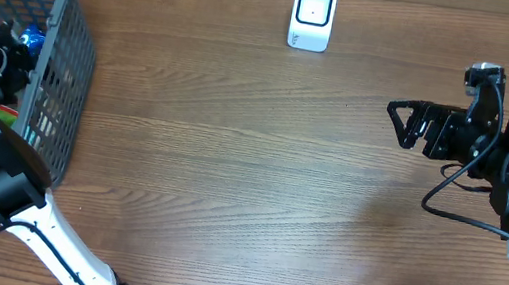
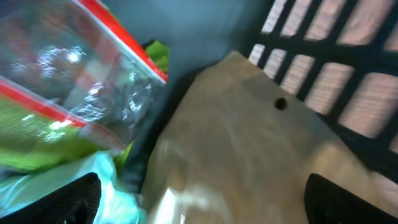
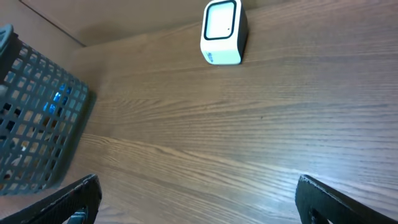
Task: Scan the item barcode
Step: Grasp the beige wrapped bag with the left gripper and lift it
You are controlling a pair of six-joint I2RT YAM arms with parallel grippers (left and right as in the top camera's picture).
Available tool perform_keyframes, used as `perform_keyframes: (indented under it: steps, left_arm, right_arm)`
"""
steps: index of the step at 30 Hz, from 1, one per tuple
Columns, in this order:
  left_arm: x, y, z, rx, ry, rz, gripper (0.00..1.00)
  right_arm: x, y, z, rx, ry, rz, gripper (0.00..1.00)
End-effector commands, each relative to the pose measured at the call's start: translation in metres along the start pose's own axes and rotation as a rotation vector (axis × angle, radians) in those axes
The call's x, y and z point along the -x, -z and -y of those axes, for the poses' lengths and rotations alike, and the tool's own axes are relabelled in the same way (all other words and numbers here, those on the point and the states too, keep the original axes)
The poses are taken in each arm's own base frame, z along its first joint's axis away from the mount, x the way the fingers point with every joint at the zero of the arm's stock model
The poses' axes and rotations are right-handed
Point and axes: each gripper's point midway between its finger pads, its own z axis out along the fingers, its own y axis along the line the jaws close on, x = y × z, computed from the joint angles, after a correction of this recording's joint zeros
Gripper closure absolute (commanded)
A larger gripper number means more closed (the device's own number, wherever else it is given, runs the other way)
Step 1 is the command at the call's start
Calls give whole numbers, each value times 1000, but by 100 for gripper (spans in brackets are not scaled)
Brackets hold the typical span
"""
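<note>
Inside the basket (image 1: pixel 64 64), the left gripper (image 2: pixel 202 202) hangs with fingers spread over the tan packet (image 2: pixel 249 143) lying by the basket's wall, and closing off-centre could pinch the clear bag (image 2: pixel 93 81) sharing the basket or slip off; the right gripper (image 1: pixel 398 124), also spread, waits well outside the basket.

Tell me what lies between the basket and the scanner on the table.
Nothing lies there: between the basket and the scanner only bare wooden table shows, in both the overhead and the right wrist views.
</note>
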Motion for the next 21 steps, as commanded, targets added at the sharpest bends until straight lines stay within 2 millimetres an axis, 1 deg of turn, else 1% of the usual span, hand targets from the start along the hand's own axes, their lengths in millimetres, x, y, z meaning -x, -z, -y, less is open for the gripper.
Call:
perform_keyframes:
  steps: [1, 5, 6, 7, 9, 12, 13, 14, 15, 16, 18, 21]
  left_arm:
    - [-15, -30, 25, -82, -105, -78, 5]
    - [-22, -60, 24, -98, -113, -103, 7]
    - [-23, -66, 23, -98, -114, -104, 9]
    - [-24, -71, 23, -98, -114, -106, 12]
    - [-25, -79, 21, -97, -111, -105, 27]
    - [-23, -86, 18, -90, -114, -94, 49]
    - [-22, -87, 17, -87, -116, -88, 59]
    - [-20, -87, 17, -84, -118, -82, 74]
    - [-18, -87, 15, -77, -115, -74, 94]
    - [-16, -87, 14, -70, -106, -68, 96]
    - [-12, -86, 9, -42, -56, -55, 96]
    - [-3, -74, 8, -22, 9, -30, 96]
  right_arm:
    - [11, 5, -6, 7, 21, 31, 0]
    - [13, 5, -7, 10, -11, 39, 0]
    - [14, 5, -7, 10, -18, 43, 0]
    - [15, 5, -7, 11, -25, 47, 0]
    - [17, 5, -8, 13, -37, 56, 0]
    - [21, 6, -9, 18, -47, 71, 0]
    - [22, 6, -9, 19, -56, 74, 0]
    - [23, 6, -9, 20, -61, 77, 0]
    - [23, 6, -9, 20, -63, 79, 0]
    - [24, 6, -9, 21, -62, 80, 0]
    - [24, 6, -9, 21, -61, 82, 0]
    - [25, 6, -9, 22, -59, 85, 0]
